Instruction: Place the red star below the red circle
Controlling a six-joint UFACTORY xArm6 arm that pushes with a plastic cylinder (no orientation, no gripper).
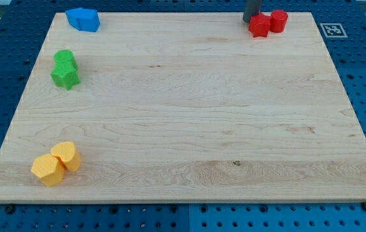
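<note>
The red star (259, 26) lies near the view's top right of the wooden board, touching the red circle (278, 20), which is just to its right and slightly higher. My tip (249, 20) comes down from the view's top edge and stands at the star's upper left, touching or nearly touching it. Only the rod's lower end shows.
Two blue blocks (83, 19) lie together at the view's top left. A green block (64, 59) and a green star (66, 77) lie at the left edge. Two yellow blocks (56, 164) lie at the bottom left. The wooden board (196, 109) rests on a blue pegboard.
</note>
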